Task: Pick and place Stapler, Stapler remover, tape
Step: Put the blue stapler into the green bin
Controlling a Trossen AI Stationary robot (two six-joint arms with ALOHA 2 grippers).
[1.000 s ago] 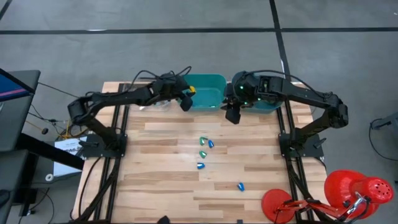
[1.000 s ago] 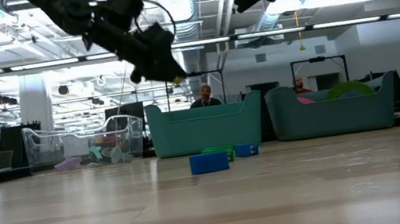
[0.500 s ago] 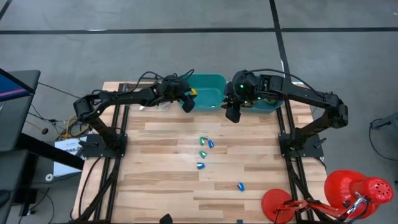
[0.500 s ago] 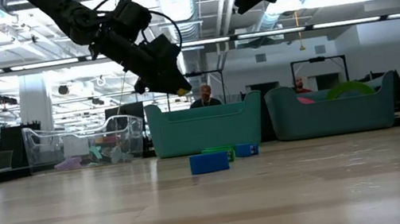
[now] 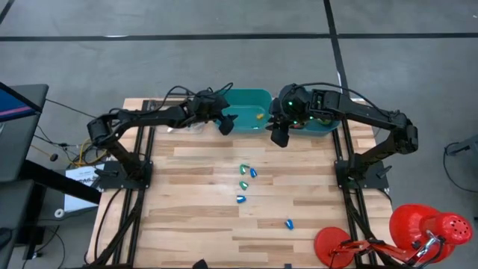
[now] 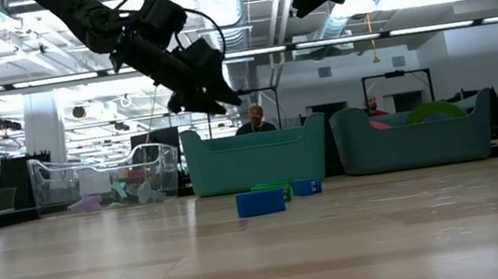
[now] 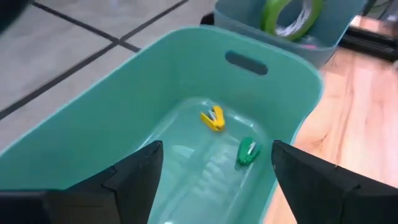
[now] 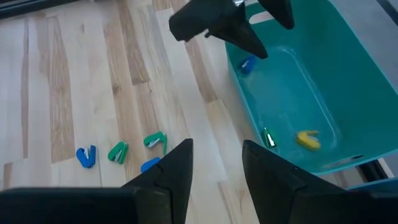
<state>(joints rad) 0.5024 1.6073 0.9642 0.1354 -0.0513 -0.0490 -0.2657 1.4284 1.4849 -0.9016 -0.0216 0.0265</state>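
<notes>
From above, the small coloured pieces [image 5: 246, 179] on the counter [image 5: 194, 217] are too small to identify. In the low view the teal bin [image 6: 257, 158] walls hide its contents, and the left gripper's [image 6: 212, 93] fingers blur together. The red objects [image 5: 407, 232] at five o'clock are cut off by the picture's edge. In the left wrist view, the green tape [image 7: 292, 14] is cropped at twelve o'clock.

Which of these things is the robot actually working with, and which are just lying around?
Job: staple removers on the table; a yellow one in the teal bin; green tape roll.
Lying about: red objects by the table's corner; clear tub behind.
</notes>
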